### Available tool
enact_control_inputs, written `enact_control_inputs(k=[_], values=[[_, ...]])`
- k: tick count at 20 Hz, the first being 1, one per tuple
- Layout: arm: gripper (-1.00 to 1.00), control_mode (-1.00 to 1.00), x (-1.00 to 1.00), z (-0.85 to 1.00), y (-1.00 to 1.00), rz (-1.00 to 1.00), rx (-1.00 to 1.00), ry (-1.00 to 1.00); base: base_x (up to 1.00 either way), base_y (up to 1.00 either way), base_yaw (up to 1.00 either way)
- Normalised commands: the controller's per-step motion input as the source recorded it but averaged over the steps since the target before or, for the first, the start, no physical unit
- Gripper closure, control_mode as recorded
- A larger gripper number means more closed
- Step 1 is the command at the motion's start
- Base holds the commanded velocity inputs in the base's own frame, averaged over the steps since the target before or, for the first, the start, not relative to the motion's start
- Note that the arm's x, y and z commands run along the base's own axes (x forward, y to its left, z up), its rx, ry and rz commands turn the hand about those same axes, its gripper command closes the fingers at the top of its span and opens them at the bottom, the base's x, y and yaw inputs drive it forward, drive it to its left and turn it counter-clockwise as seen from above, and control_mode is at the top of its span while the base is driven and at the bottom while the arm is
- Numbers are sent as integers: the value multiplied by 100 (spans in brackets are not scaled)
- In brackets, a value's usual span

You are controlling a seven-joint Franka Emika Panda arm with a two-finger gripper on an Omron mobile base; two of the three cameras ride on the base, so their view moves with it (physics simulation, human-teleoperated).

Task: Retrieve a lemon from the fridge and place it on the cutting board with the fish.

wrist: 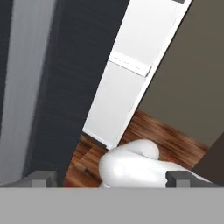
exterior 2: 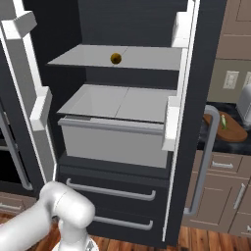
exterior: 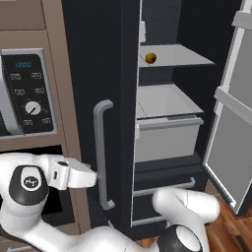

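One lemon [exterior: 150, 57] sits by itself on the top shelf [exterior: 187, 58] inside the fridge [exterior: 120, 98]. It is small and yellow, and it looks darker in the shade there. One fridge door [exterior: 236, 128] is swung wide open, so the shelves and the grey drawer [exterior: 167, 140] can be seen. The other door is open too, with its long grey handle [exterior: 102, 152] standing up and down.

The claw [wrist: 111, 177] is low, down beside the open left door, well apart from the lemon. Its two dark tips [wrist: 40, 178] stand wide apart with nothing between them. The camera on the hand looks along the dark fridge side at the open door and the wood floor [wrist: 157, 135], so the claw is not aimed at the lemon yet.

The board [exterior 2: 232, 131] is on the dark table [exterior 2: 215, 139] to the right of the fridge. The fish [exterior 2: 223, 120] lies on it, thin and green.

I think the job is only at its start. The doors are open so the arm can get in. Next the claw has to lift up high, turn toward the top shelf and go in over the lemon. The lemon is round and smooth, so it could roll away if bumped.
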Motion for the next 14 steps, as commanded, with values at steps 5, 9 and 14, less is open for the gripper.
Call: enact_control_inputs(k=[5,9,14], values=[[-100,-100,-74,28,-57,28,22,1,0,0,0],[-100,-100,-60,34,-55,32,17,7,0,0,0],[-100,-100,-42,19,-75,21,18,12,0,0,0]])
